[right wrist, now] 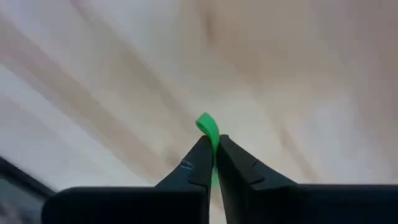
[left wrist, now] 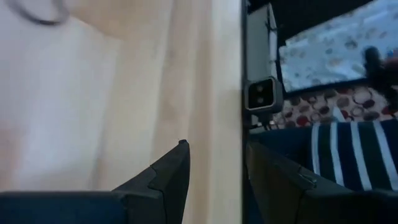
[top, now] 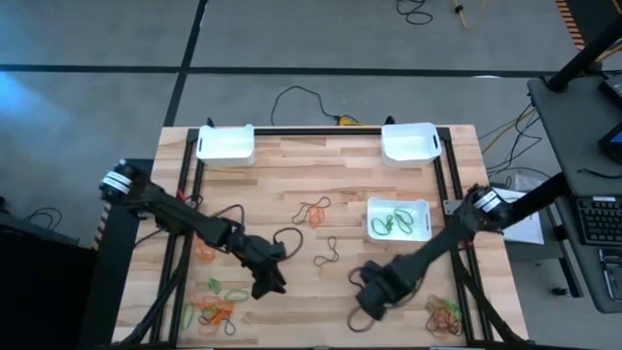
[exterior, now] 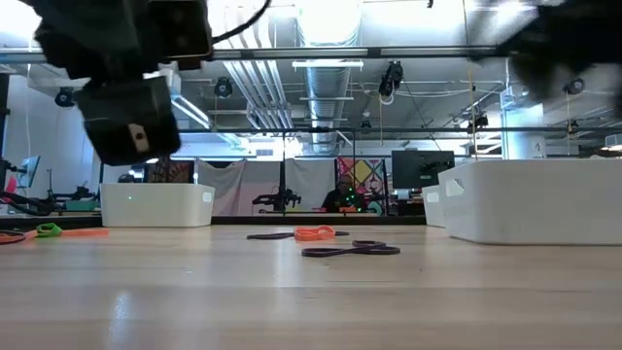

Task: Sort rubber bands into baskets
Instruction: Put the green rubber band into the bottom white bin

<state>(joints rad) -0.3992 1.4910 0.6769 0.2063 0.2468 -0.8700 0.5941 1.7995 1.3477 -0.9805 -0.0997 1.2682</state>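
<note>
Three white baskets stand on the wooden table: two at the far edge (top: 225, 144) (top: 408, 142), and one right of centre (top: 397, 218) that holds green rubber bands (top: 394, 224). Loose orange (top: 313, 209) and dark (top: 326, 255) rubber bands lie mid-table. Mixed heaps lie near the front left (top: 216, 307) and front right (top: 445, 316). My right gripper (top: 372, 299) hangs over the front middle, shut on a green rubber band (right wrist: 208, 127). My left gripper (top: 269, 282) stands open left of it, above the table, with nothing between its fingers (left wrist: 180, 168). My right gripper pinches the green rubber band between its two fingertips (right wrist: 200, 155), which point down from above. A short bent piece of the band (right wrist: 209, 129) sticks out past the tips. The rest is hidden between the fingers. The band looks clear of the table.
A black frame (top: 442, 185) runs along the table's sides and far edge. Black cables (top: 282, 238) trail by the left arm. In the low view the nearest basket (exterior: 535, 199) stands at the right, and a dark band (exterior: 350, 250) lies in the middle.
</note>
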